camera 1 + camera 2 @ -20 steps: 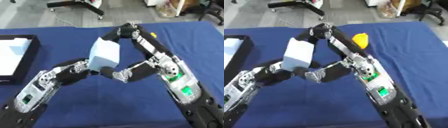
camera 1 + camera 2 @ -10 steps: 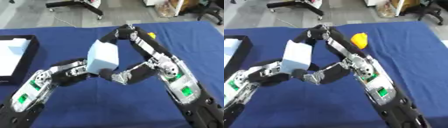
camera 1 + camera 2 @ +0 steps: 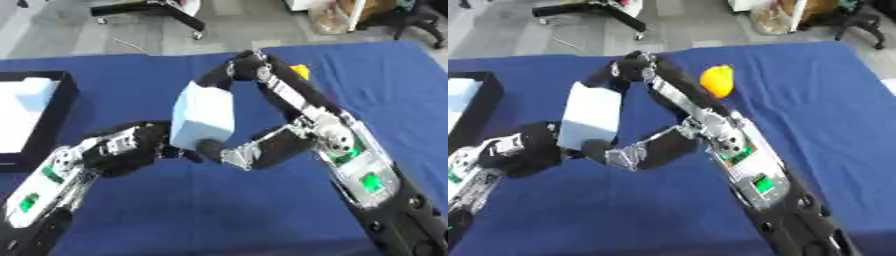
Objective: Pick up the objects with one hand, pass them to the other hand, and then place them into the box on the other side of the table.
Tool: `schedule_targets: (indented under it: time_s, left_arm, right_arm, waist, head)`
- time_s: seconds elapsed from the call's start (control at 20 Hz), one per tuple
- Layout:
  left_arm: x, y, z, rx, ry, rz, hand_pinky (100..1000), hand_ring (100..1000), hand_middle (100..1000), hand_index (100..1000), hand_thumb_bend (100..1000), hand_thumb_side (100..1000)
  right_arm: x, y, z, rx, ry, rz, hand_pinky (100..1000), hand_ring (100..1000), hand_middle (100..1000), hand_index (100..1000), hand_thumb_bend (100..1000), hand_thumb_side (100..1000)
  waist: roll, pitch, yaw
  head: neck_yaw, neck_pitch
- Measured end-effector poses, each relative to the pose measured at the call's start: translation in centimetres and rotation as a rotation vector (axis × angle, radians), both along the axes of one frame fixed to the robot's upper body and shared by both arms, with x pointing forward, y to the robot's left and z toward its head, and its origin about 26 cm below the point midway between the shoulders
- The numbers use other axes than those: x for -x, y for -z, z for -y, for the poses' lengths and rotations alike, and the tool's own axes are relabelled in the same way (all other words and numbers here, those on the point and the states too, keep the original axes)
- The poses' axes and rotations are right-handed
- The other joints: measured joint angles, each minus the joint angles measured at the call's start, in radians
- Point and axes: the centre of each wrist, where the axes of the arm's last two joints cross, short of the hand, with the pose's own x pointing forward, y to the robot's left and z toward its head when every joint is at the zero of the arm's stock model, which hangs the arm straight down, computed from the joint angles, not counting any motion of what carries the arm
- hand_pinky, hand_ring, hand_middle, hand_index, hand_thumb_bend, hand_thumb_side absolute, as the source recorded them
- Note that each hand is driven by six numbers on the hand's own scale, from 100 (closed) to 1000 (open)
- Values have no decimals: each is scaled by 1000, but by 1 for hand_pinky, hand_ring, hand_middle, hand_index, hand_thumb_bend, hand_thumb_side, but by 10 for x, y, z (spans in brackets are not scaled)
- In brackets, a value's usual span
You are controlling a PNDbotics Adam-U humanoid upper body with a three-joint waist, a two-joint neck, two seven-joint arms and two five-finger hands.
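A pale blue-white block (image 3: 203, 117) hangs upright above the middle of the blue table (image 3: 131, 80). My right hand (image 3: 293, 107) is shut on it, with long fingers arched over the top edge and the thumb (image 3: 238, 152) under the bottom. My left hand (image 3: 131, 149) is open near the block's lower left corner. A yellow rounded object (image 3: 717, 80) lies on the cloth beyond my right hand. The black box with a white inside (image 3: 59, 107) stands at the left edge.
Beyond the table's far edge stands a black wheeled stand (image 3: 153, 7) on the grey floor, with bags and a chair base (image 3: 859, 20) at the upper right. Bare blue cloth lies to the right and in front.
My left hand has shifted slightly to the left. Only my right hand stays on the block.
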Motion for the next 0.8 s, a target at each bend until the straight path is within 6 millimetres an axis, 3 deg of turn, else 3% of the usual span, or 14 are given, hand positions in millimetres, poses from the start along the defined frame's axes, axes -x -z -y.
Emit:
schedule_targets:
  time_s: [0.8]
  left_arm:
    - [5, -25, 16, -90, 40, -2, 878, 982, 880, 873, 353, 989]
  right_arm:
    - [-12, 18, -2, 66, 20, -28, 469, 416, 350, 507, 356, 281]
  waist:
    - [6, 0, 3]
  head:
    - [-9, 0]
